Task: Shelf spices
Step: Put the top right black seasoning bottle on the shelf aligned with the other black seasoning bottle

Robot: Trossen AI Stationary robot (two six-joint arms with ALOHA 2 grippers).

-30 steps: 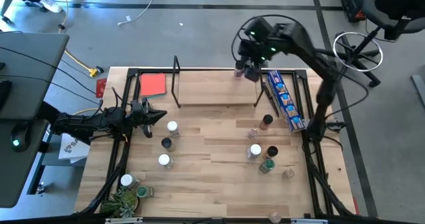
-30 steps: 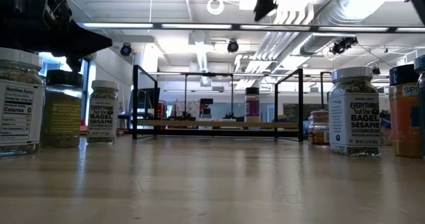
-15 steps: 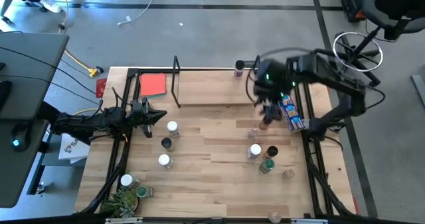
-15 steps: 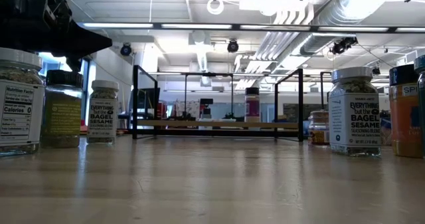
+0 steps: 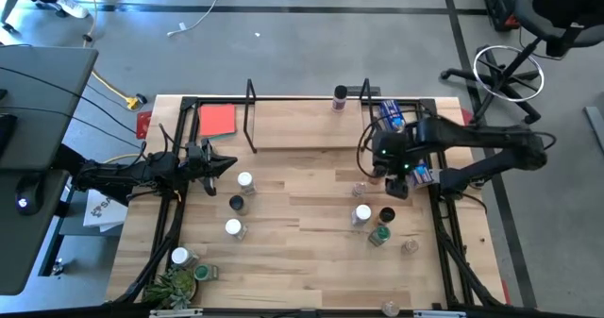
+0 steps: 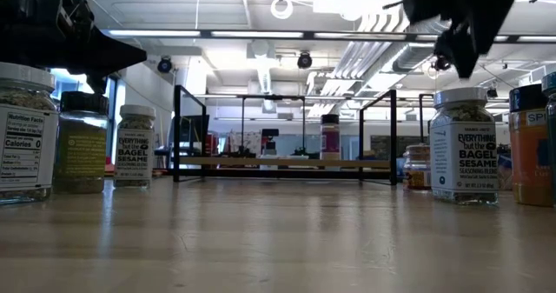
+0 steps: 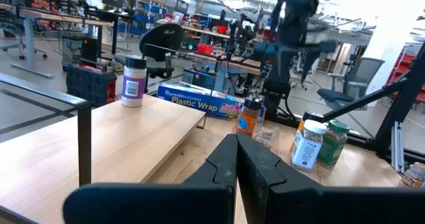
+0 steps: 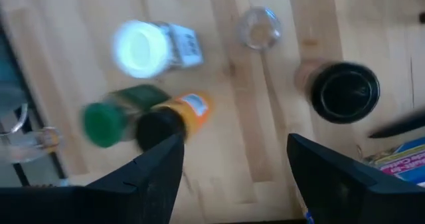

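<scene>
Right gripper (image 8: 229, 164), fingers spread and empty, is held above the jar cluster; black-lidded brown spice jar (image 8: 345, 92) sits just beside one finger. Light-wood shelf (image 5: 307, 125) lies beyond. Crowded neighbours could be toppled on descent. Left gripper (image 7: 237, 167) is pressed together, parked.

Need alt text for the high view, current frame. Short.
Top-down view of a wooden table: the right gripper hovers over a cluster of spice jars beside a blue plastic-wrap box. One jar already stands on the shelf at the far edge. The left gripper waits, shut, near three more jars on the left.
</scene>
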